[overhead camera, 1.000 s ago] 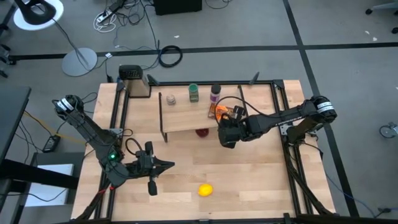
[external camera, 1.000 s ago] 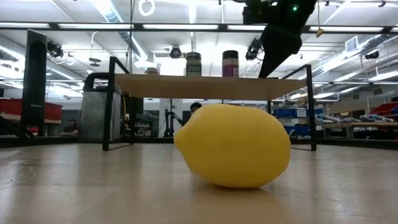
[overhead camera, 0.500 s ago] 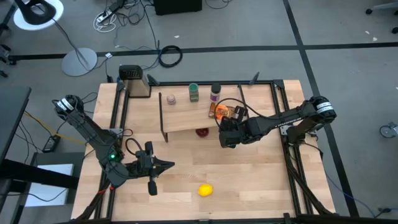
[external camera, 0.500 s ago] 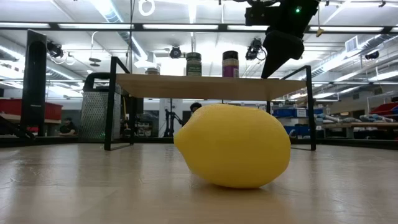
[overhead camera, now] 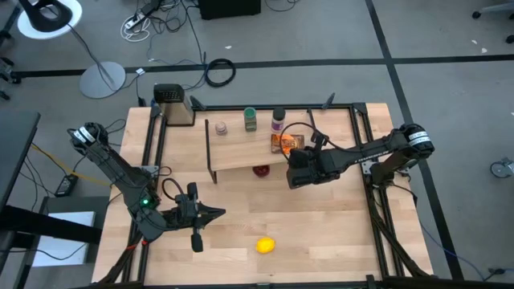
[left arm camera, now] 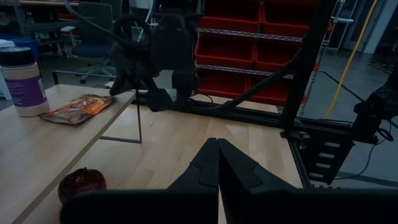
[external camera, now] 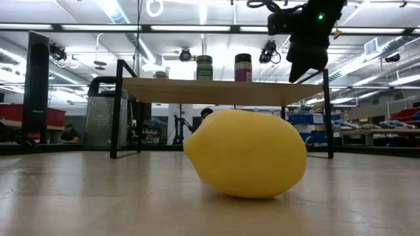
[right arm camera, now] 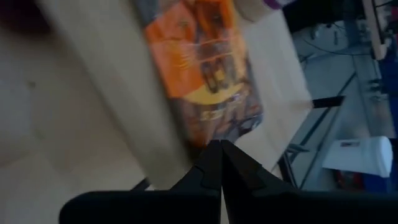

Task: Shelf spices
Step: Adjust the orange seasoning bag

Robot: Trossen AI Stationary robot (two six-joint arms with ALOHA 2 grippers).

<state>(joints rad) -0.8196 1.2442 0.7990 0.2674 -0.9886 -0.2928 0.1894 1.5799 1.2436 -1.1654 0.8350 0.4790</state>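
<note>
The shelf [overhead camera: 241, 152] has a pale wooden top on thin black legs; the packet [overhead camera: 283, 142] on it is orange with dark markings; one jar [overhead camera: 278, 121] has a purple label and black lid; another jar [overhead camera: 250, 119] is green; the third [overhead camera: 220, 127] is pale beige; the lemon [overhead camera: 265, 245] is bright yellow; the small round fruit [left arm camera: 81, 183] is dark red; both arms are black.

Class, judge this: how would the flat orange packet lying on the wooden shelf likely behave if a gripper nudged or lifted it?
The flat orange packet looks thin and crinkled, so probably floppy and light. Lying flat on the shelf, it would likely slide rather than roll.
</note>
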